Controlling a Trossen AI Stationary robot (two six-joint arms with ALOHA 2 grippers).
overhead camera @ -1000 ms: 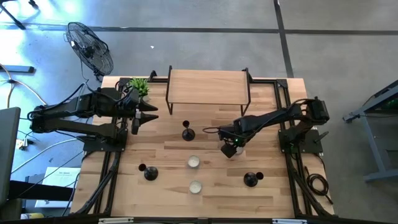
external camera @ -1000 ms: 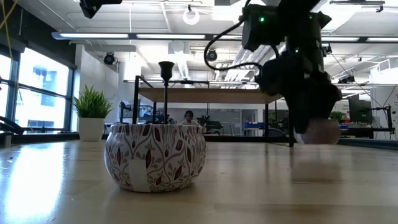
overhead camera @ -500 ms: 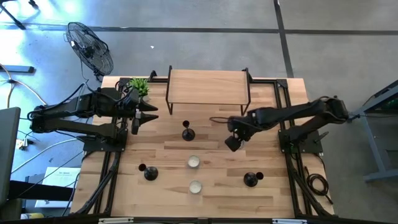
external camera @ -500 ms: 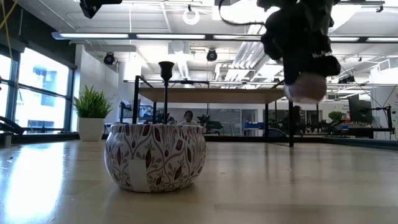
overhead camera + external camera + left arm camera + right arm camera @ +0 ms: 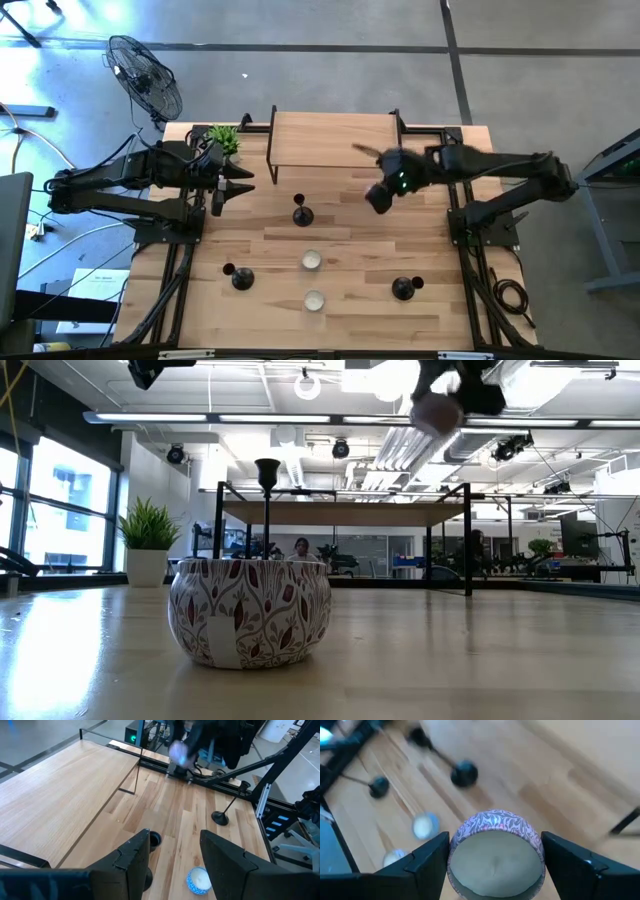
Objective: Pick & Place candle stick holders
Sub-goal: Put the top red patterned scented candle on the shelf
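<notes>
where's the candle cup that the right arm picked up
It is off the table, held in the right pincer: the patterned candle cup hangs in the air beside the right front leg of the raised wooden shelf in the high view.

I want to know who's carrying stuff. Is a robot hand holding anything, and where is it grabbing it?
The right gripper holds a patterned tealight cup, its fingers pressing the cup's round sides. The left gripper holds nothing.

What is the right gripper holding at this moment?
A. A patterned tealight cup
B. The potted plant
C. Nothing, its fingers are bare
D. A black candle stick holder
A: the right wrist view shows the patterned tealight cup clamped between the right gripper fingers, lifted above the table.
</notes>
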